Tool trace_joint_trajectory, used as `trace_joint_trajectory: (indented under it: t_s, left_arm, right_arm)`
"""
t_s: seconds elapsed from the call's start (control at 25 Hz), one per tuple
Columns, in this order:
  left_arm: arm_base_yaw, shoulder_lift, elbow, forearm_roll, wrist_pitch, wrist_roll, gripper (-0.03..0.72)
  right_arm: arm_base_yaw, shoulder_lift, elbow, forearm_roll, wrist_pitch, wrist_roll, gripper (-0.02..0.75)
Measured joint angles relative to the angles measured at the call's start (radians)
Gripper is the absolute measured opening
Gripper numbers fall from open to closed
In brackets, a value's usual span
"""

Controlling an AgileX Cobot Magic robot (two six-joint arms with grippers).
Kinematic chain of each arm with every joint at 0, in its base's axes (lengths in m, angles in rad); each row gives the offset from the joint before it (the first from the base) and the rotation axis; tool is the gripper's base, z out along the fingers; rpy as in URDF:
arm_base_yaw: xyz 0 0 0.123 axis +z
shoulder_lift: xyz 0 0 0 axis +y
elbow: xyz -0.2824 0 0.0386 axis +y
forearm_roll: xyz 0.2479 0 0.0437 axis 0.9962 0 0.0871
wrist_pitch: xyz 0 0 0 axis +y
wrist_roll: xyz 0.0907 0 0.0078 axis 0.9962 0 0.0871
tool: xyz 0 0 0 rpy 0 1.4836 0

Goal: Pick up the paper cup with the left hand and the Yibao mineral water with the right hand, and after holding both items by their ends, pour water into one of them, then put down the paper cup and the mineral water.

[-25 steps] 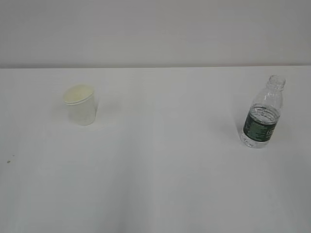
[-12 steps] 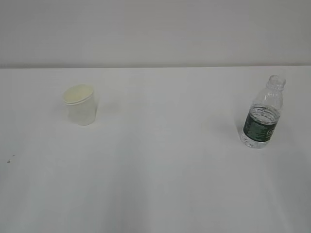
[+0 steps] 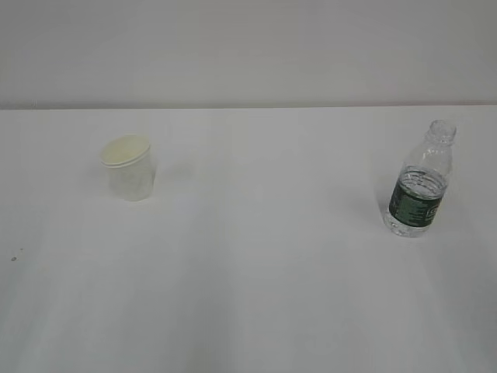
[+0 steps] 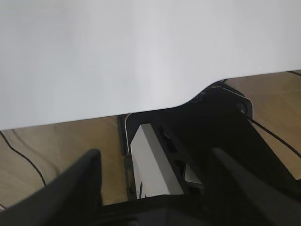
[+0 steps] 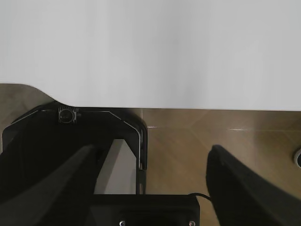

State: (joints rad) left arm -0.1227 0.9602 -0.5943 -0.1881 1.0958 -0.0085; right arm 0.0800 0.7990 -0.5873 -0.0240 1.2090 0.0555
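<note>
The white paper cup point(image 3: 129, 169) stands upright on the left of the white table point(image 3: 256, 256). The Yibao mineral water bottle point(image 3: 420, 192), clear with a dark green label and no cap, stands upright on the right. Neither gripper shows in the exterior view. In the left wrist view my left gripper point(image 4: 153, 162) is open and empty, off the table's near edge above the floor. In the right wrist view my right gripper point(image 5: 150, 157) is open and empty, also off the near edge. Cup and bottle are out of both wrist views.
A black robot base frame point(image 4: 221, 117) with a white box point(image 4: 153, 162) sits below the table's near edge; it also shows in the right wrist view point(image 5: 70, 127). Wooden floor point(image 5: 188, 150) with cables lies beneath. A pale wall point(image 3: 248, 47) backs the table.
</note>
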Motion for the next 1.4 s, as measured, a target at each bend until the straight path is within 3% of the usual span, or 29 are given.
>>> trace_joint_trajectory:
  t_s: [0.68, 1.4]
  left_arm:
    - [0.000, 0.102, -0.001, 0.000, 0.099, -0.025, 0.501]
    - [0.000, 0.275, -0.010, 0.000, 0.088, -0.025, 0.479]
  right_arm:
    - [0.000, 0.153, 0.000, 0.008, 0.011, 0.002, 0.552]
    - [0.000, 0.277, -0.006, 0.066, 0.009, -0.038, 0.552]
